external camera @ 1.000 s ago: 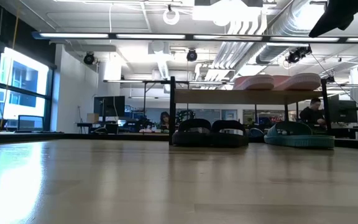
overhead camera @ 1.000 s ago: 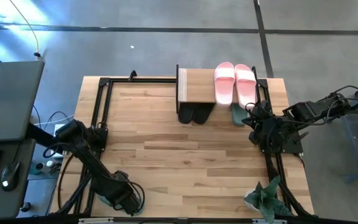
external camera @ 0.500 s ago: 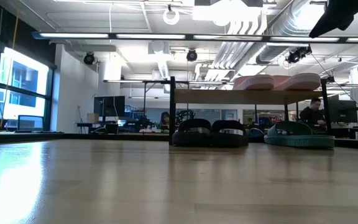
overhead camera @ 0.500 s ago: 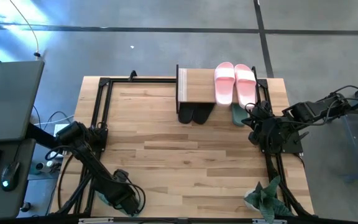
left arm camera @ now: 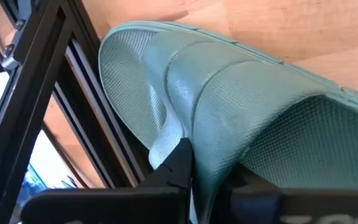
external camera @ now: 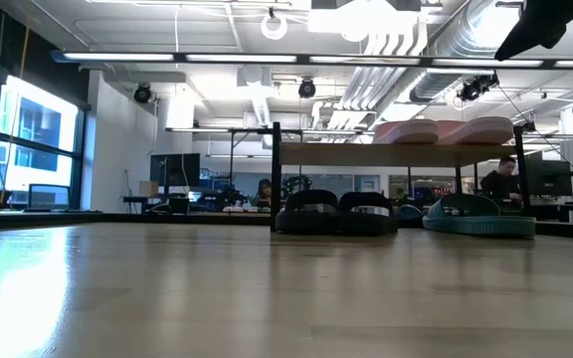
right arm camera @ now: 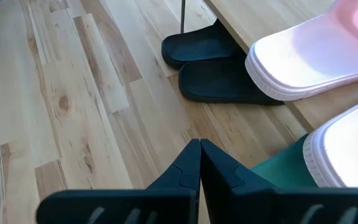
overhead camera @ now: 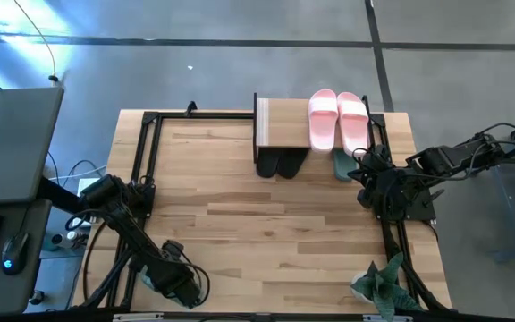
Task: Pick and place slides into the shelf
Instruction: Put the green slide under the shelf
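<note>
**One green slide left to carry**

My left gripper (overhead camera: pixel 170 284) sits at the near left table corner, pinching a green slide (left arm camera: pixel 241 106) by its side edge. The shelf (overhead camera: pixel 284 125) lies far and to the right, where its mate (overhead camera: pixel 341 165) waits beneath the pink pair (overhead camera: pixel 338 119), long axis running near-to-far. My right gripper (right arm camera: pixel 199 163), fingers pressed together and empty, is nearer that spot.

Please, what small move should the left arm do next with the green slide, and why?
Probably lift it a little. The left gripper is closed on the green slide at the near left corner, far from the shelf. The other green slide already sits under the shelf's right side, so raising it clear comes before carrying it there.
</note>
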`<state>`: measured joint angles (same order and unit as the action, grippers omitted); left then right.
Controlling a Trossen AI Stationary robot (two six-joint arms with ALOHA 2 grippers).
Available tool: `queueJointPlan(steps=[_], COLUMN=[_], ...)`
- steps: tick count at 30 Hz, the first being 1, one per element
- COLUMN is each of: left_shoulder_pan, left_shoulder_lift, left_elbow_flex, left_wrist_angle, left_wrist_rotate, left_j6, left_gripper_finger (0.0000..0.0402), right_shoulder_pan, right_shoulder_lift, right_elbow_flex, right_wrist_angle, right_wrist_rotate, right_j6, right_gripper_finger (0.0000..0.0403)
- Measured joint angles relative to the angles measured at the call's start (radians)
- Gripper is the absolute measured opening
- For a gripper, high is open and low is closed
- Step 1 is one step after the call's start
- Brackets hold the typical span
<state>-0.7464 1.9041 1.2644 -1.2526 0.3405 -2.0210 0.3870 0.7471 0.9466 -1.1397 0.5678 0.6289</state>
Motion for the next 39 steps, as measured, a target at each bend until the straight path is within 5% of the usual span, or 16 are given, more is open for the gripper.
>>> queueJointPlan(steps=[5, 11, 19, 29, 34, 39], left_shoulder_pan=[0.0, 0.015, 0.105, 0.324, 0.472, 0.619], left_shoulder_lift=[0.001, 0.001, -0.028, -0.028, -0.029, -0.002], left_elbow_flex=[0.035, 0.235, 0.53, 0.924, 0.996, 0.996], left_wrist_angle=[-0.053, -0.3, -0.319, -0.126, 0.138, 0.284], left_wrist_rotate=[-0.033, -0.193, -0.653, -1.091, -1.05, -0.919], left_j6=[0.0, -0.003, 0.111, 0.838, 1.329, 1.645], left_gripper_finger=[0.0008, 0.0004, 0.0003, 0.0002, 0.0001, 0.0], right_shoulder_pan=[0.0, 0.0, 0.0, 0.0, 0.0, 0.0], right_shoulder_lift=[0.0, 0.0, 0.0, -0.001, -0.002, -0.015], right_elbow_flex=[0.0, 0.0, 0.0, 0.0, 0.0, 0.0], right_wrist_angle=[0.0, 0.0, 0.0, -0.001, -0.006, -0.074], right_wrist_rotate=[0.0, 0.001, 0.008, -0.004, 0.024, 0.063], right_j6=[0.0, -0.001, -0.009, -0.009, 0.056, 0.17], right_gripper_finger=[0.0, 0.0, 0.0, 0.0, 0.0, 0.0])
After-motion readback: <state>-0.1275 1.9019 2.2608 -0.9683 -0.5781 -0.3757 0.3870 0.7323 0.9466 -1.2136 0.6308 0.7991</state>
